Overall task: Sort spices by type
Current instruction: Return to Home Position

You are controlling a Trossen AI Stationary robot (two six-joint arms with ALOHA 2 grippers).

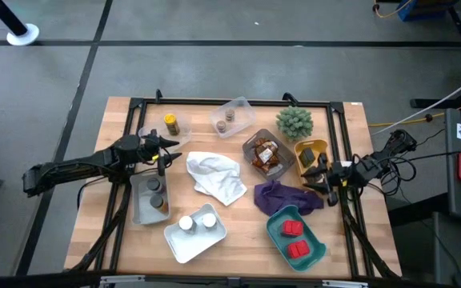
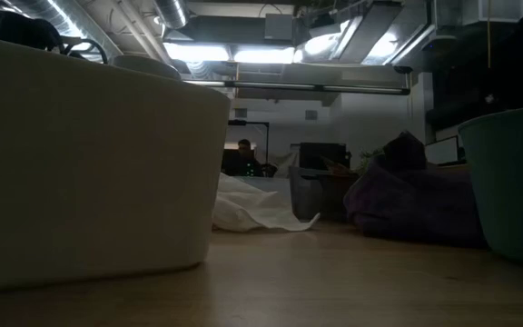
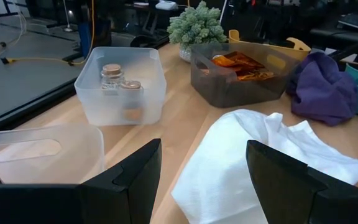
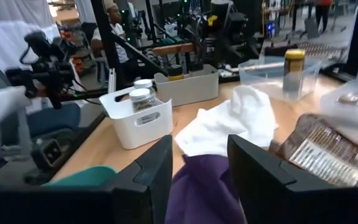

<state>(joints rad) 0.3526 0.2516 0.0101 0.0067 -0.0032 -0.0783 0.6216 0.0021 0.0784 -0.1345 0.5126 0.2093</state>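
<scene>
On the left, a wide-spread, empty left pincer (image 1: 170, 150) just beside the white cloth (image 1: 214, 178). On the right, a narrower, empty right pincer (image 1: 312, 178) at the purple cloth (image 1: 282, 196). Across the desk (image 1: 246, 240), spices in bins: white-capped jars (image 1: 186, 224) in the white bin (image 1: 184, 248), red boxes (image 1: 292, 228) in the teal bin (image 1: 312, 238), orange packets (image 1: 266, 154) in the dark bin (image 1: 250, 142), brown jars (image 1: 226, 120) in the clear bin (image 1: 242, 112).

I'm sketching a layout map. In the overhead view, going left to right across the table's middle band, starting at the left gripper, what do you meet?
left gripper → white cloth → dark bin holding orange packets → yellow bin. The right gripper overlaps the yellow bin's span, so it is left unplaced.
</scene>
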